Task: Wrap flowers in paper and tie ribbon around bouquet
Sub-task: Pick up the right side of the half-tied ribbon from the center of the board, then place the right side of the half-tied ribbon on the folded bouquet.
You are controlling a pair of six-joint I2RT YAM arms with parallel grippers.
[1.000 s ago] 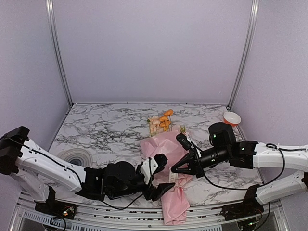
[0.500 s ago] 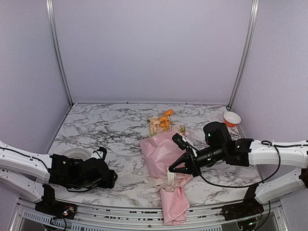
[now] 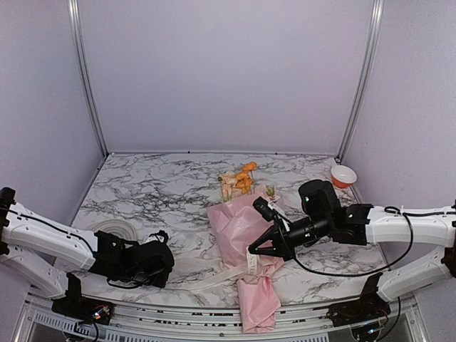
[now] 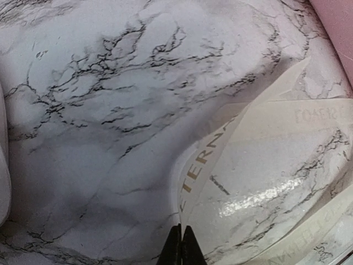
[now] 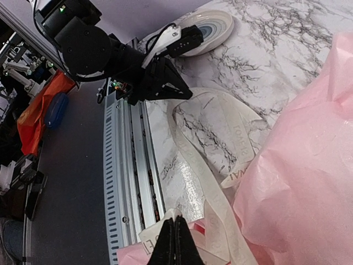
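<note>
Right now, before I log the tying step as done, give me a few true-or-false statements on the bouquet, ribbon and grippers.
1. The bouquet lies on the table, blossoms toward the far wall. True.
2. The ribbon is tied in a bow. False: it trails loose in a loop left of the bouquet.
3. The left gripper and right gripper both have shut jaws. True.
4. The bowl sits by the left gripper. False: it is far right; a grey disc is near that arm.

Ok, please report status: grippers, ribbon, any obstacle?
Left gripper shut on ribbon end. Right gripper shut on ribbon at bouquet. No knot visible. Grey disc lies clear of ribbon.
</note>
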